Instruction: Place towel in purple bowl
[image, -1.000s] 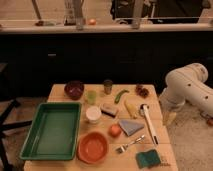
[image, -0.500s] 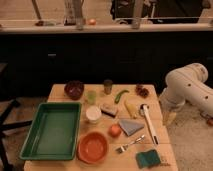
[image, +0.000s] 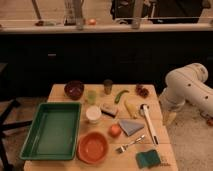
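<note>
Your robot's white arm (image: 187, 87) curved in from the right of the scene, and your gripper (image: 169, 118) hung off the right edge of the wooden table (image: 60, 93), beside it rather than above it, with its jaws spread apart and nothing between them. The towel (image: 131, 127), a thin grey-blue triangle of cloth, lay flat on the table right of centre, just beside a small red-orange fruit (image: 115, 130) on its left and a long white-handled utensil (image: 149, 125) on its right. The purple bowl (image: 74, 89) stood at the far left corner of the table, well apart from the towel and farther still from your gripper. Below that bowl a large green tray (image: 52, 130) filled the left side. An orange bowl (image: 93, 147) sat at the near edge, just right of the tray, with a fork (image: 130, 145) lying to its right and a teal sponge (image: 149, 158) at the near right corner. Between the two bowls stood a white cup (image: 93, 114) and a pale green cup (image: 91, 96). A dark cup (image: 108, 86), a green pepper (image: 121, 95) and a dark red item (image: 142, 90) ran along the far edge.
</note>
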